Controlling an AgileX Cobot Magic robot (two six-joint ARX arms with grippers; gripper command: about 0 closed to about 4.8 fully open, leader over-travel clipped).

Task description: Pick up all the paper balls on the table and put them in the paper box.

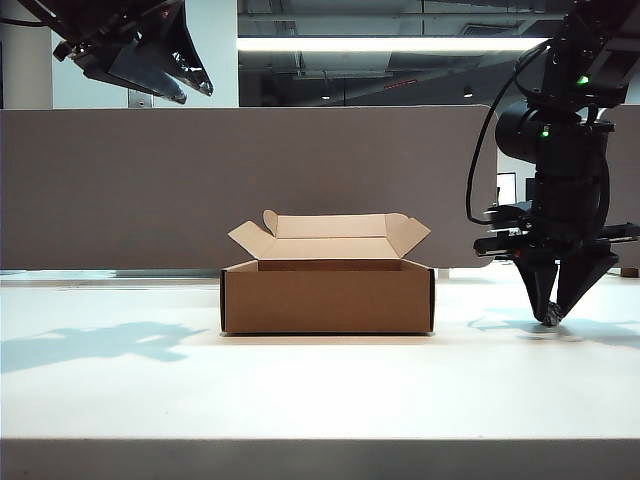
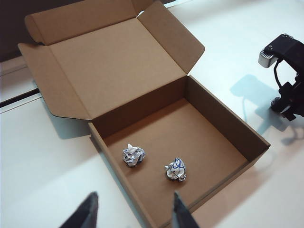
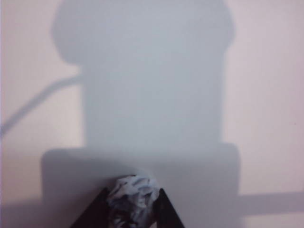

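Two paper balls [image 2: 133,155] lie in the paper box [image 2: 223,123]; right claw [image 3: 133,209] pinches a third, left claw [image 2: 135,211] gapes.

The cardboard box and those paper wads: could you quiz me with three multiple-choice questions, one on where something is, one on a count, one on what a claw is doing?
1. Where is the right claw?
A. Over the box
B. Down at the table, right of the paper box
C. Raised at upper left

2. How many paper balls lie inside the box?
A. None
B. Two
C. Four

3. What is the left claw doing?
A. Hanging open and empty above the box
B. Squeezing a ball
C. Gripping a flap

Answers:
1 B, the exterior view shows its tips at the tabletop beside the box.
2 B, the left wrist view shows one paper ball and a second ball on the box floor.
3 A, its fingers stand apart with nothing between them.

The third ball sits between the right claw's fingers.
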